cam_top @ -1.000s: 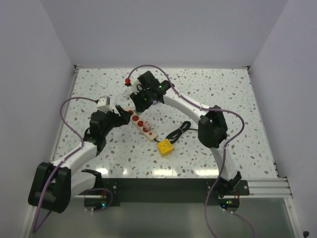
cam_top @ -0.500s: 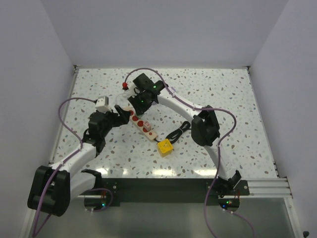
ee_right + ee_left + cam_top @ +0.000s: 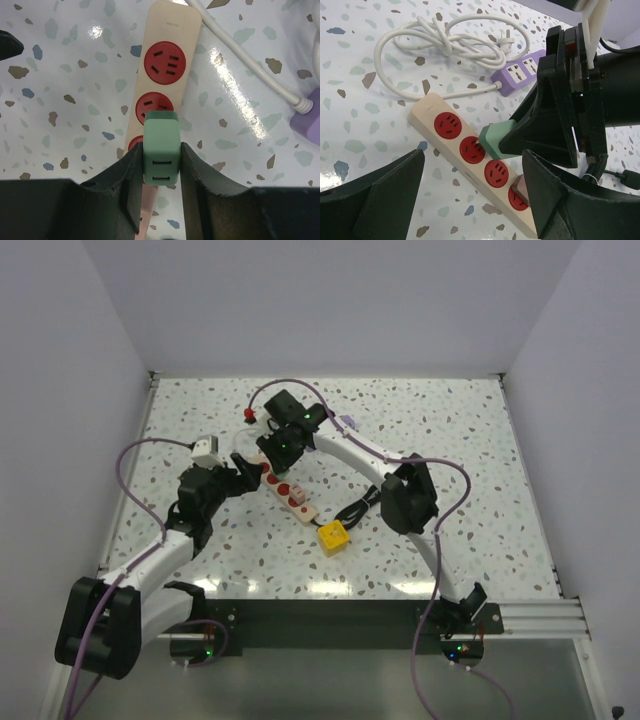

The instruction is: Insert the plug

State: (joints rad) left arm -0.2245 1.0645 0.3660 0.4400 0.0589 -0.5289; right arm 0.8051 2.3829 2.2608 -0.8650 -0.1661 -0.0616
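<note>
While my right gripper [image 3: 161, 162] clamps the green plug [image 3: 160, 132] just above the red sockets of the power strip [image 3: 169, 20], it isn't seated yet. My left gripper [image 3: 470, 200] hangs open nearby, and lining up and pressing down are left.

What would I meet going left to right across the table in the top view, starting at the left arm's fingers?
Left arm's fingers → beige power strip → yellow block → right arm's elbow. The green plug hangs over the strip, so I leave it out.
</note>
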